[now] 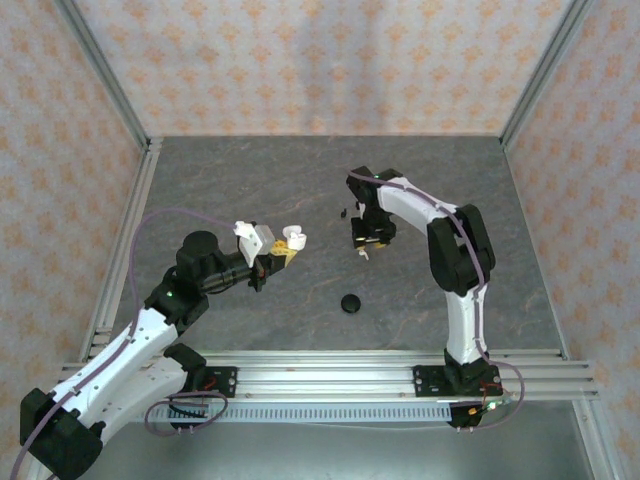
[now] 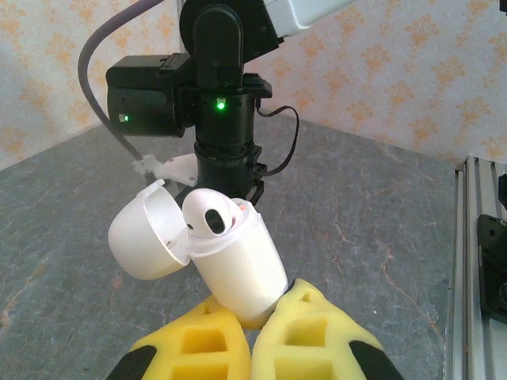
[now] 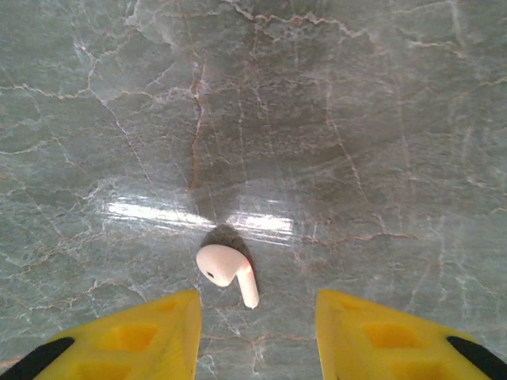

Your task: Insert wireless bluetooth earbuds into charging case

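Open charging case (image 2: 238,269), pinched by left gripper (image 2: 253,321), holds one white earbud (image 2: 210,215); right of the case, right gripper (image 3: 257,324) spread above second earbud (image 3: 224,267)

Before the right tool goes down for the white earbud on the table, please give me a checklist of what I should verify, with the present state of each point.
1. Left tool shut on the charging case: ok.
2. The lid stands open: ok.
3. One white earbud seated in the case: ok.
4. Room in the case for another earbud: cannot tell, the rim hides it.
5. Right tool open, one finger on each side of the loose earbud: ok.
6. Loose earbud lying free on the table, touching neither finger: ok.
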Action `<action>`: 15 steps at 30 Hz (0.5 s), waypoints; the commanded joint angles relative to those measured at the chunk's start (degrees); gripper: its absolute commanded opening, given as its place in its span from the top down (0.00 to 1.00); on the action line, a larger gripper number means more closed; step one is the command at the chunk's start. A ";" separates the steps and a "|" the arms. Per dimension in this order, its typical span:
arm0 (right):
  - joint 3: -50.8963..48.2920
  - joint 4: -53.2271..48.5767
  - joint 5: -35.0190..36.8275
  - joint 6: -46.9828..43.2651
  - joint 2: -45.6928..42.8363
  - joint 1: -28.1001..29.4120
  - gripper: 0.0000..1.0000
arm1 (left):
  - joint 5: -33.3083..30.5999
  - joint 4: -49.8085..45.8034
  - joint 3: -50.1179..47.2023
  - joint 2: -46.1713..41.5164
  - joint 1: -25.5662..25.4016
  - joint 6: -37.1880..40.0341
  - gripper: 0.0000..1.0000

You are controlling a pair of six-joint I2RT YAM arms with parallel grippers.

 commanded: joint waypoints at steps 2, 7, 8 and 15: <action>1.62 -2.01 0.33 -1.42 1.81 0.47 0.57 | -0.46 0.05 2.53 0.09 -0.34 1.26 1.00; 1.71 -0.63 -1.39 -1.36 3.25 0.52 0.58 | -0.50 0.07 2.77 0.40 -0.38 1.34 1.00; 1.68 -0.63 -1.67 -1.25 3.54 0.52 0.58 | -0.51 0.04 2.80 0.41 -0.33 1.16 1.00; 0.92 -0.19 -1.39 -0.92 4.60 1.30 0.60 | -0.50 0.01 2.82 0.47 -0.40 1.22 1.00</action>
